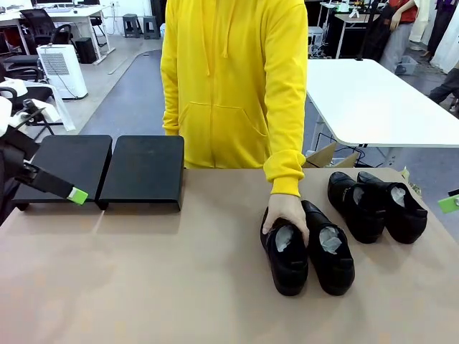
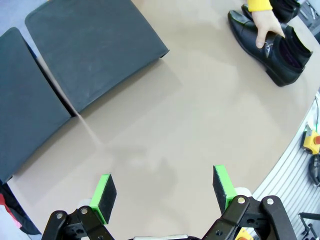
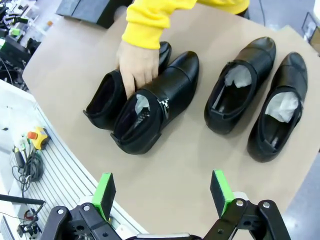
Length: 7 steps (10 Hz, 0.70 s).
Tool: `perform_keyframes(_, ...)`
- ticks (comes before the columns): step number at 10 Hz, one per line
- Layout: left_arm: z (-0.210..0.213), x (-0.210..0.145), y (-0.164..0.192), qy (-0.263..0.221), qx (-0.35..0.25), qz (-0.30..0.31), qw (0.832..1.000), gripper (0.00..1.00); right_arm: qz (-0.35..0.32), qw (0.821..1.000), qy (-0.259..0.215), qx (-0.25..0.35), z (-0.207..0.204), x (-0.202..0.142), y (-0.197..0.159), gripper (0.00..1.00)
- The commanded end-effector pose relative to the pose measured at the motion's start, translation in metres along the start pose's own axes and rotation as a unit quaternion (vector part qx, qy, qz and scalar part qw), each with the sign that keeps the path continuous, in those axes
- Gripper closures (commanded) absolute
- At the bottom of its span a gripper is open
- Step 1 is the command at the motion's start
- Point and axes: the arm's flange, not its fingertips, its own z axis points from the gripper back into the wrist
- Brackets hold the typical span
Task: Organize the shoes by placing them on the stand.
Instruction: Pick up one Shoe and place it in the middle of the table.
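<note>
Two pairs of glossy black shoes lie on the brown table, right of centre. A person's hand rests on the left shoe of the nearer pair, beside its mate. The other pair lies farther right with white paper inside. The black stand sits at the far left as two flat platforms side by side. My left gripper hangs open over bare table near the stand. My right gripper is open above the near table edge, short of the shoes.
The person in a yellow hoodie stands at the far side, behind the table's middle. Bare brown tabletop stretches between the stand and the shoes. A grey ribbed strip with cables and a yellow box runs along the near edge.
</note>
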Motion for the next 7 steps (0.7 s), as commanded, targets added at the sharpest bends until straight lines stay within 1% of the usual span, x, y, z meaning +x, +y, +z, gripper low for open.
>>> perform_keyframes(1,0.002,-0.001,0.0,-0.004,-0.007,-0.003,1.0,0.0,0.007,1.0,-0.007,0.01,0.001,-0.001,-0.002,0.0)
perform_keyframes(5,0.002,-0.001,0.0,-0.004,-0.007,-0.003,1.0,0.0,0.007,1.0,-0.007,0.01,0.001,-0.001,-0.002,0.0)
perform_keyframes(6,0.002,-0.001,0.0,-0.004,-0.007,-0.003,1.0,0.0,-0.002,1.0,0.002,0.001,0.001,-0.001,0.0,0.0)
perform_keyframes(7,0.002,-0.001,0.0,-0.004,-0.007,-0.003,1.0,0.0,-0.001,1.0,0.01,-0.021,0.01,0.011,0.0,0.0)
